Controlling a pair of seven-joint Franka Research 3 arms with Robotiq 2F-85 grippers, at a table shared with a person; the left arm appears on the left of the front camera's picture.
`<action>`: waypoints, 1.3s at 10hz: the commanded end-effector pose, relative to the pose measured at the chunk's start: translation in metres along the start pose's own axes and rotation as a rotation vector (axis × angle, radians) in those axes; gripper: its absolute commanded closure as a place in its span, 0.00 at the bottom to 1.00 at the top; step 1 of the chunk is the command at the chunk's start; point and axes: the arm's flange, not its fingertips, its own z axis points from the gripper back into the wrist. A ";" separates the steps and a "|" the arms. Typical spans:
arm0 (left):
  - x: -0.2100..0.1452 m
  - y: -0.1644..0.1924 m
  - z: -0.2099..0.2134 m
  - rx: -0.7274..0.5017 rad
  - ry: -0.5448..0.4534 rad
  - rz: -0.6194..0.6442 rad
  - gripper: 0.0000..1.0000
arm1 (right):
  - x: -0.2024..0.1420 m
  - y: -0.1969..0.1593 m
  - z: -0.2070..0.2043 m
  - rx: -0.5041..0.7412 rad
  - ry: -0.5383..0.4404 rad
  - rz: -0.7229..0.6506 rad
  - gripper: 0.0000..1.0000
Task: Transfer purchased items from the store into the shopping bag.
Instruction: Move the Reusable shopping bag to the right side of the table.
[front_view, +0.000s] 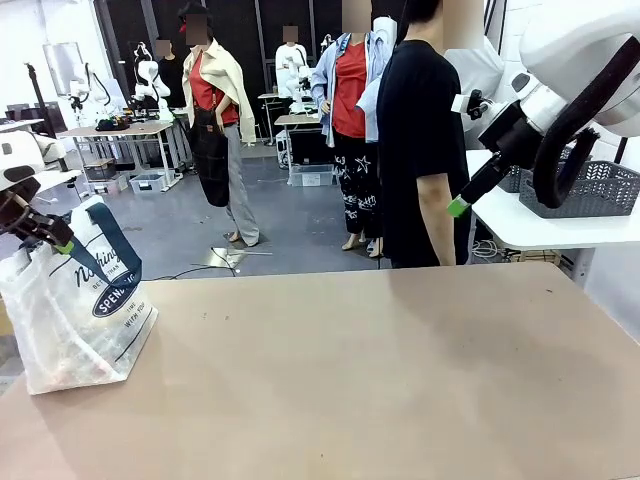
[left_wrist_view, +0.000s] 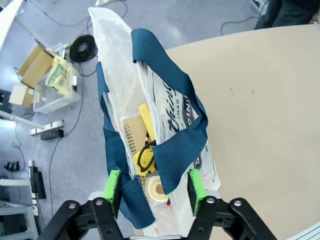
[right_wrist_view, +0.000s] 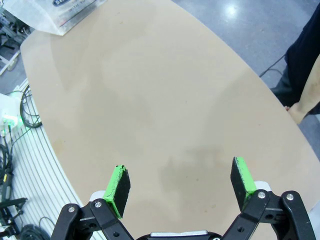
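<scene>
Here the shopping bag (front_view: 75, 310) stands at the table's (front_view: 380, 380) near left edge, translucent plastic with navy straps and an oval logo. Left end effector (left_wrist_view: 154, 187) hovers just above the bag mouth, jaws parted, green pads (left_wrist_view: 112, 187) on either side of one navy handle (left_wrist_view: 172, 150); the strap runs between the fingers, but pads are not pressed on it, so released, nothing gripped. In the front view the left end effector (front_view: 62, 243) sits at the bag's top, far left.

Inside the bag, seen from the left wrist: a tan spiral notebook (left_wrist_view: 134, 137), a yellow item (left_wrist_view: 145, 150) lying over it, a yellowish tape roll (left_wrist_view: 158, 189) lower down. Small bit of red/pink at the bag bottom, too small to tell.

Right end effector (right_wrist_view: 180, 187) is wide open, empty, over bare table at the right side. In the front view its green fingertip (front_view: 457, 207) shows at the far right, raised above the table.

A person (front_view: 420, 140) in a black shirt stands at the far side, arm hanging down. A dark grey mesh basket (front_view: 585, 190) rests on a white side table (front_view: 530, 232) at the far right.
</scene>
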 end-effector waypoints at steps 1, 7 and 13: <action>0.001 0.005 0.012 -0.040 -0.007 -0.022 0.00 | -0.001 -0.001 0.000 -0.004 0.013 0.011 0.00; 0.004 0.008 0.024 -0.091 -0.015 -0.040 0.00 | -0.001 -0.001 0.000 -0.004 0.013 0.011 0.00; 0.004 0.002 0.021 -0.082 -0.020 -0.020 0.00 | -0.001 -0.001 0.000 -0.004 0.013 0.011 0.00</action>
